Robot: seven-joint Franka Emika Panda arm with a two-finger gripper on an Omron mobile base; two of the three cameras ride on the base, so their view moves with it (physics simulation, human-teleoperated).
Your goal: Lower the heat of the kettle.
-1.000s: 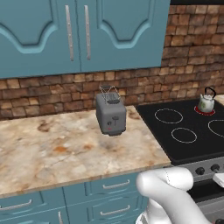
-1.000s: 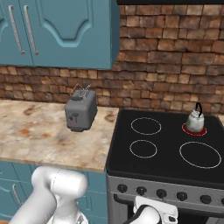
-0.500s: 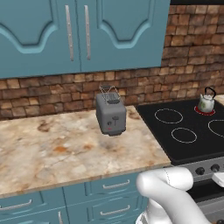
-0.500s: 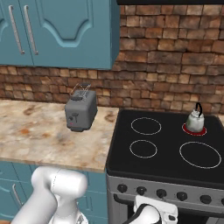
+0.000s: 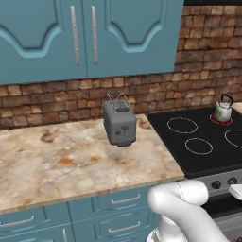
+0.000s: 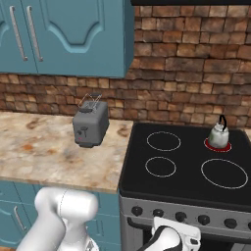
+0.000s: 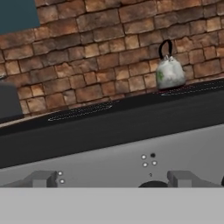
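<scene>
Right base view showing kettle (image 6: pixel 218 135) sitting on back-right burner (image 6: pixel 218 145), ring glowing red under it, so heat looking on. Same in left base view: kettle (image 5: pixel 222 110) at far back of stove (image 5: pixel 203 142), well apart from toaster (image 5: pixel 119 124) on bench (image 5: pixel 56 160). Comparing w/ frames from a sec ago: only arm and hand shifting slightly, kettle, toaster and camera all sitting as before. Meaning no visible progress on turning heat down yet; prob. only creeping fwd.

Hand view looking along stove front from low down, close to control panel (image 7: pixel 131 166), w/ two fingertips (image 7: pixel 41 179) poking up at bottom edge and kettle (image 7: pixel 169 72) up beyond, against brick wall (image 7: pixel 100 52). Hand (image 6: pixel 171 235) hanging low in front of knob row (image 6: pixel 196 216) in right base view, touching nothing as far as can be told. Fingertips spread wide apart, so hand open and not gripping anything.

Next step likely: picking out knob for back-right burner, closing on it, turning down. Risk: grabbing wrong knob, since which one drives that burner not readable from here.
</scene>
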